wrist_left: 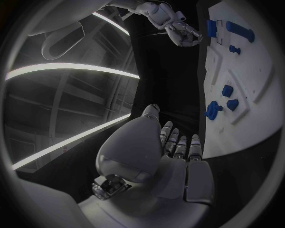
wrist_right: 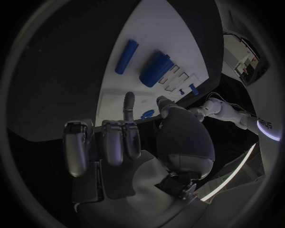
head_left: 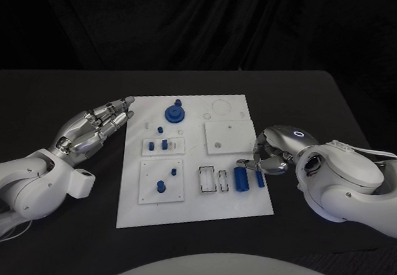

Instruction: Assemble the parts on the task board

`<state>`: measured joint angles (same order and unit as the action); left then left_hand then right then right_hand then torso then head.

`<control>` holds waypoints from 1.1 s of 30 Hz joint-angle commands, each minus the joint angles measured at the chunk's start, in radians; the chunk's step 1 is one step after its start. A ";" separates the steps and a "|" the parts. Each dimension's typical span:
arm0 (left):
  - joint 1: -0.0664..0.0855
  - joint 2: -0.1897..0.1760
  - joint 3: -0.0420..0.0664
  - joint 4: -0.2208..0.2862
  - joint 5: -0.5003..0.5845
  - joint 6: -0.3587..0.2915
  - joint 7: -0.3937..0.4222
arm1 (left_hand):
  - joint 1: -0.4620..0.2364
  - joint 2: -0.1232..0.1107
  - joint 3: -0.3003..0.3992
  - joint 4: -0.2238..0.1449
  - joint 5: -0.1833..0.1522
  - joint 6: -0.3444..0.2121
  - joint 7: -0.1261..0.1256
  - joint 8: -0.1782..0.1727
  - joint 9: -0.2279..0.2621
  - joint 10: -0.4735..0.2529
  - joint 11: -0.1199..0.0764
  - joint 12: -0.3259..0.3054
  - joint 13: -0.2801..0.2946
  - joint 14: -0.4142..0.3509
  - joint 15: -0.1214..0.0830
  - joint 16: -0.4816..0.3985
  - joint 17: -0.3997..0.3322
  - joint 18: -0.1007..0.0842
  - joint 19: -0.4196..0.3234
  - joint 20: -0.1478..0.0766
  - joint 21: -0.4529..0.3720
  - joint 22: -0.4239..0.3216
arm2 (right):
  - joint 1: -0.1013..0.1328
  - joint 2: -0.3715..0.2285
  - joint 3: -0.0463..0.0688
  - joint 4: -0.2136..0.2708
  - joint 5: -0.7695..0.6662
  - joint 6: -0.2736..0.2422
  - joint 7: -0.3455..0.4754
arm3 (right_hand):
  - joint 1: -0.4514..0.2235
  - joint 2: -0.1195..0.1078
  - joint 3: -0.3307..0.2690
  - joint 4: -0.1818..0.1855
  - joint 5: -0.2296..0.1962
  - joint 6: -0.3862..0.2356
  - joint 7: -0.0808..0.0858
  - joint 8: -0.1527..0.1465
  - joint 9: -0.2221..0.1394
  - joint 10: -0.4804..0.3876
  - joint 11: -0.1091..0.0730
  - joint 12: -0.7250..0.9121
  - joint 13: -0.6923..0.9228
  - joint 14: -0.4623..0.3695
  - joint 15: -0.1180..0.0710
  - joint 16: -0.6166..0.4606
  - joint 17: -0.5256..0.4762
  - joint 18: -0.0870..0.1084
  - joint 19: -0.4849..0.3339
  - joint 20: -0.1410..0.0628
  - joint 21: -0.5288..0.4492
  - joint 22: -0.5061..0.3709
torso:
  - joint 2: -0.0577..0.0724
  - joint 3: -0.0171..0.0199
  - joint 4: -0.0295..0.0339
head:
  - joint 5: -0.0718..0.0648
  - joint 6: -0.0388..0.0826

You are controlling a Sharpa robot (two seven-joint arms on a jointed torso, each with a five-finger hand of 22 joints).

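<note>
The white task board (head_left: 191, 209) lies in the middle of the table. A round blue part (head_left: 174, 113) stands near its far edge, and several small blue parts (head_left: 163, 145) sit in the left-hand plates. A thick blue cylinder (head_left: 241, 180) and a thinner one (head_left: 260, 179) lie by the board's right edge. My right hand (head_left: 268, 154) hovers just above them with its fingers curled down. A small blue piece (wrist_right: 147, 114) shows between one finger and the thumb, and whether it is pinched is unclear. My left hand (head_left: 95, 131) hovers beside the board's left edge, empty, with its fingers stretched out.
Two empty slotted holders (head_left: 215, 179) sit left of the thick cylinder. A square white plate (head_left: 225, 137) lies on the board's right half. Black table (head_left: 334, 104) surrounds the board, and dark curtains hang behind it.
</note>
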<state>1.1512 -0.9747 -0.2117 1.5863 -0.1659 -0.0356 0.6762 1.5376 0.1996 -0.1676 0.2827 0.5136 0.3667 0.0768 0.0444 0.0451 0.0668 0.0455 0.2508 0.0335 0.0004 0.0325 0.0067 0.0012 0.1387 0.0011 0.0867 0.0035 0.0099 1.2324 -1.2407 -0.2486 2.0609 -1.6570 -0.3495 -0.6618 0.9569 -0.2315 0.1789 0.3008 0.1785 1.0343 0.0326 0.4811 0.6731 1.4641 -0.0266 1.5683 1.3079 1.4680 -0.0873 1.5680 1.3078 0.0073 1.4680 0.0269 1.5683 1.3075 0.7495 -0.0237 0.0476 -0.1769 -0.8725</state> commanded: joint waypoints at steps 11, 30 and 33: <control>0.000 0.005 0.001 -0.008 0.000 0.027 0.017 | 0.016 0.010 0.017 -0.008 0.013 0.009 0.002 0.006 0.001 0.003 0.012 0.006 0.001 0.000 0.011 -0.007 -0.001 -0.006 0.003 0.021 0.001 0.005 | -0.042 0.028 0.000 0.023 -0.036 0.034 -0.086 | -0.120 -0.033 -0.045 0.000 -0.127 0.018 -0.023 0.045 0.094 0.107 -0.023 0.002 0.263 0.103 -0.023 0.003 0.263 -0.007 0.103 -0.023 0.003 0.263 | 0.001 -0.0004 0.0012 | -0.002 0.000; -0.002 0.003 0.001 -0.013 0.000 0.037 0.003 | 0.023 0.008 0.024 -0.012 0.016 0.010 0.004 0.006 0.002 0.003 0.015 0.007 0.001 0.000 0.017 -0.007 -0.001 -0.002 0.004 0.030 0.002 0.007 | -0.073 0.048 0.000 0.020 -0.169 0.077 -0.135 | -0.016 0.014 -0.088 -0.002 0.067 0.030 -0.019 -0.041 0.101 0.107 -0.020 0.002 0.263 0.103 -0.016 0.003 0.263 -0.007 0.103 -0.016 0.003 0.263 | 0.000 -0.0007 0.0026 | 0.006 0.000; -0.002 0.004 0.001 -0.014 0.000 0.039 0.000 | 0.024 0.008 0.025 -0.013 0.016 0.011 0.005 0.007 0.002 0.003 0.016 0.007 0.001 0.000 0.019 -0.007 -0.001 -0.002 0.004 0.032 0.002 0.007 | -0.076 0.050 0.000 0.019 -0.178 0.089 -0.143 | -0.012 0.019 -0.085 -0.002 0.086 0.034 -0.019 -0.045 0.104 0.107 -0.020 0.002 0.263 0.103 -0.017 0.003 0.263 -0.007 0.103 -0.016 0.003 0.263 | -0.001 -0.0019 0.0037 | 0.005 0.000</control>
<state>1.1501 -0.9724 -0.2117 1.5710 -0.1659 -0.0119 0.6714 1.5551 0.2084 -0.1497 0.2703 0.5244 0.3737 0.0770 0.0444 0.0458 0.0678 0.0538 0.2546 0.0337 0.0004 0.0466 0.0067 0.0010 0.1389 0.0044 0.1113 0.0035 0.0160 1.1604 -1.1912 -0.2485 2.0782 -1.7817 -0.2891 -0.6810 0.9397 -0.2134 0.0900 0.2991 0.2629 1.0625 0.0152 0.4391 0.7757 1.4666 -0.0449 1.5683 1.3076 1.4654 -0.1054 1.5679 1.3076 0.0076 1.4653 0.0089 1.5683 1.3073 0.7494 -0.0250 0.0504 -0.1707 -0.8725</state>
